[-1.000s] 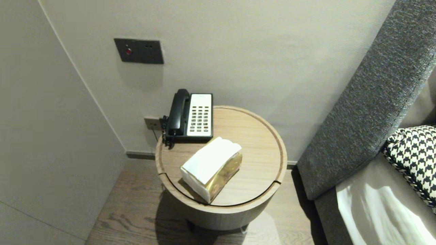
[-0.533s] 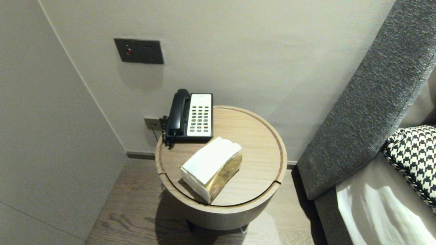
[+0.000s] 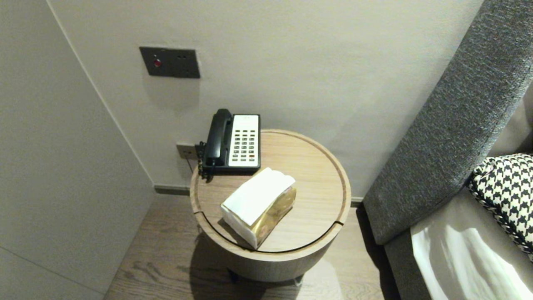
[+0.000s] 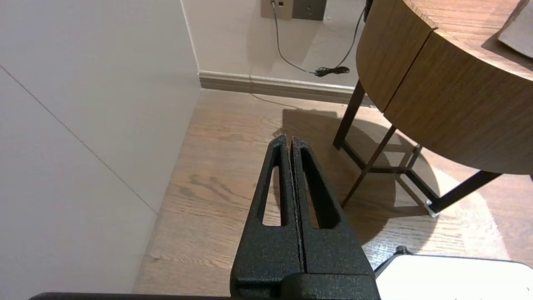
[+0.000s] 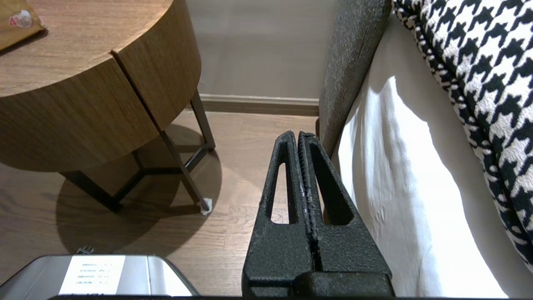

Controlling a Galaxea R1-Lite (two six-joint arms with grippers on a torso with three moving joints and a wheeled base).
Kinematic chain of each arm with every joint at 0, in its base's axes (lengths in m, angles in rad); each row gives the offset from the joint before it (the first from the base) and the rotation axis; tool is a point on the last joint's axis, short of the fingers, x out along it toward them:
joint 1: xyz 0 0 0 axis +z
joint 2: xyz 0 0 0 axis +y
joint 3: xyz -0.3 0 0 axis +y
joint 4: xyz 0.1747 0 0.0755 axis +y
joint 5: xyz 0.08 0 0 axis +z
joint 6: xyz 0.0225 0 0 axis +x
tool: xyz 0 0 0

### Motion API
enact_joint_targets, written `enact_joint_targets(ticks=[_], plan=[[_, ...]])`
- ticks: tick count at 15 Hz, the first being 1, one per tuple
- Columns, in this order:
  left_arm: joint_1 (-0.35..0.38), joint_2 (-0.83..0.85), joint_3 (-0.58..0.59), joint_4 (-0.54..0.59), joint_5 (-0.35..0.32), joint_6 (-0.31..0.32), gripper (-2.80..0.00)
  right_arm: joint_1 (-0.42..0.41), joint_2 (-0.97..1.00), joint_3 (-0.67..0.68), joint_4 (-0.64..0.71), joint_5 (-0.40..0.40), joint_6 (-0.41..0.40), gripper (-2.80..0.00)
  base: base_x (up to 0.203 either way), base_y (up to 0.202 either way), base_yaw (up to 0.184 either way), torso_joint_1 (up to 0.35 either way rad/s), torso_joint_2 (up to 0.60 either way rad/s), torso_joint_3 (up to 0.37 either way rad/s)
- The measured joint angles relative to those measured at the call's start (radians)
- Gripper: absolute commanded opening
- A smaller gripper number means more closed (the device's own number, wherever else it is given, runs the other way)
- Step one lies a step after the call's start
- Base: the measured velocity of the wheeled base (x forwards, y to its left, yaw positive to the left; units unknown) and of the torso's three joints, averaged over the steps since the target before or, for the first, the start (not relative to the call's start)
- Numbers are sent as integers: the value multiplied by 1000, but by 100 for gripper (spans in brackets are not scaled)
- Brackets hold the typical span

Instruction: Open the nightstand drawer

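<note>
My left jaws and right jaws sit together, empty, below the bench (image 3: 312, 166), whose tissue box (image 3: 258, 206) lies above and between them; nothing started, I judge, and reaching it needs lifting, then parting.

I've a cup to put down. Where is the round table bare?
The table is bare on the right, from the tissue box and telephone across to the rim. The left and middle are crowded: the box lies close by the telephone.
</note>
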Motion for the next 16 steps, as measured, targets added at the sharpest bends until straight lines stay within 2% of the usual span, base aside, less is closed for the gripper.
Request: enact_joint_targets(ticks=[8, 11, 16], plan=[[0, 0, 0, 0, 0, 0, -280, 3, 56, -66, 2, -1, 7, -280, 0, 0, 0, 0, 0, 0], [0, 0, 0, 0, 0, 0, -280, 3, 189, -154, -35, 2, 52, -280, 0, 0, 0, 0, 0, 0], [0, 0, 0, 0, 0, 0, -280, 5, 551, -340, -122, 5, 116, -280, 0, 0, 0, 0, 0, 0]])
